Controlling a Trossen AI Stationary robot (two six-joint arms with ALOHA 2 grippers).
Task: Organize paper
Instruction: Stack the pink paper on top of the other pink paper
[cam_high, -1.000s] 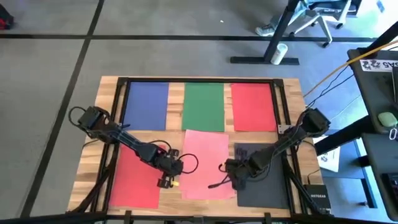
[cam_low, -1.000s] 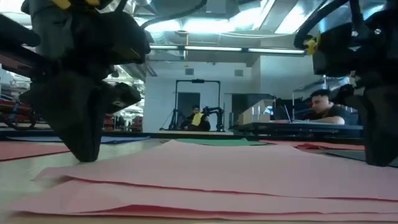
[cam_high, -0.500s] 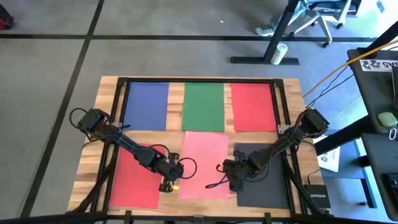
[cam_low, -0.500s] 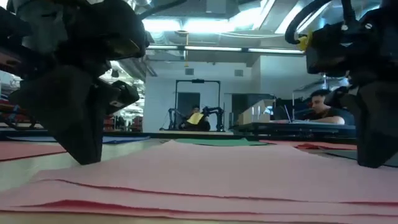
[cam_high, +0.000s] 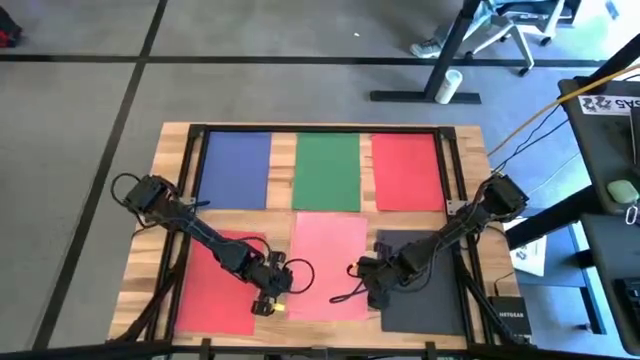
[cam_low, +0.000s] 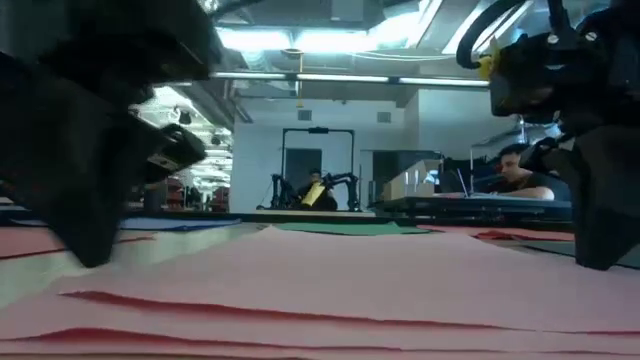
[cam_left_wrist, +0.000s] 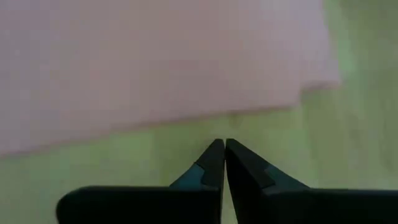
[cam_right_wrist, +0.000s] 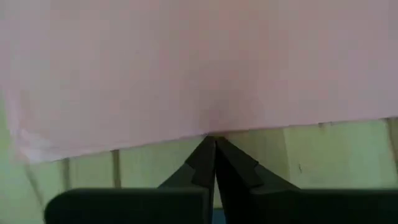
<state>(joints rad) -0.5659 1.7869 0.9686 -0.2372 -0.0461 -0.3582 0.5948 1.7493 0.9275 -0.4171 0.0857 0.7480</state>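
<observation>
A stack of salmon pink paper lies flat at the table's near middle, its sheets slightly fanned at the near end. My left gripper is shut and points down at bare wood just off the stack's left edge, with a gap between. My right gripper is shut at the stack's right edge. Red paper lies near left and dark grey paper near right. Blue, green and red sheets lie in a row along the far side. My right gripper meets the pink stack's right long edge with the tips of its shut fingers. It comes from the table's right, slanting down. The stack lies flat on the table, and the edge is straight where the tips meet it.
A black frame rail runs along the table's sides and far edge. Loose cable loops over the pink stack beside my right gripper. In the low view, people sit in the room beyond the table.
My left gripper has gone toward the table's near edge and a little left, off the pink stack's edge. The pink stack, skewed before, has turned and now lies straighter, with its sheets drawn closer together. My right gripper has stayed at the stack's right edge.
</observation>
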